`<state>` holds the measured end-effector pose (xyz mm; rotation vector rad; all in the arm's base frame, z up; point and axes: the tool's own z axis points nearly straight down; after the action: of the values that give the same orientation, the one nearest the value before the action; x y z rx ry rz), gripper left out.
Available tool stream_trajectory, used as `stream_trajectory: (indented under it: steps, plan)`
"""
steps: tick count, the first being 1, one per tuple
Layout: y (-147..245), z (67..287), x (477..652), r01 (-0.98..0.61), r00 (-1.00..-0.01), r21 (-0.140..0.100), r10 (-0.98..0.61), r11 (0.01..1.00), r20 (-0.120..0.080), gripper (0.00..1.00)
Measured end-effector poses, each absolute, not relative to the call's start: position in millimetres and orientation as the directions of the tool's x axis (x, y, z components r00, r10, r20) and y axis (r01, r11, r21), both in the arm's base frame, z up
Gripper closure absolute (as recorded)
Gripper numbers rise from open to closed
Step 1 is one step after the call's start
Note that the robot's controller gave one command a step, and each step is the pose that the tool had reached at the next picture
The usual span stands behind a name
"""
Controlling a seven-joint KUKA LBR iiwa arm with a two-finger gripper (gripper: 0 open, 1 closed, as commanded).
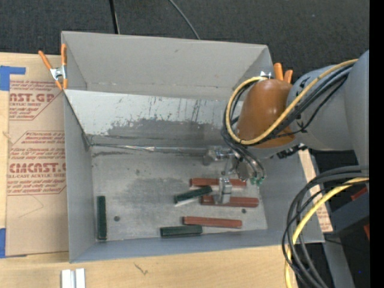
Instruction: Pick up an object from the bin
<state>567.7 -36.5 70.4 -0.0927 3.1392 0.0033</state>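
Observation:
My gripper (226,188) is low in the right part of the bin, down among a small cluster of sticks. A reddish-brown stick (204,182) lies right under it, pointing left. A second reddish-brown stick (240,201) lies just below and to the right of the gripper. A dark green stick with a pale tip (193,195) lies slanted at the gripper's left, touching the brown ones. Whether any of them is gripped I cannot make out.
Another reddish-brown stick (212,222) and a dark green one (180,231) lie near the front wall. A dark green bar (101,218) lies lengthwise at the front left. The arm with its orange cover and cables hangs over the bin's right side.

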Motion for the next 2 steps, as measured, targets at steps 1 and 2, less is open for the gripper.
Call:
stream_trajectory:
  steps: [1, 2]
  plan:
    - [-23.6, 69.2, 552.0, -0.092, -0.996, -0.001, -0.092, 0.996, -0.005, 0.0]
    - [-34.1, 72.0, 569.3, -0.06, -0.998, 0.003, -0.06, 0.998, -0.003, 1.0]
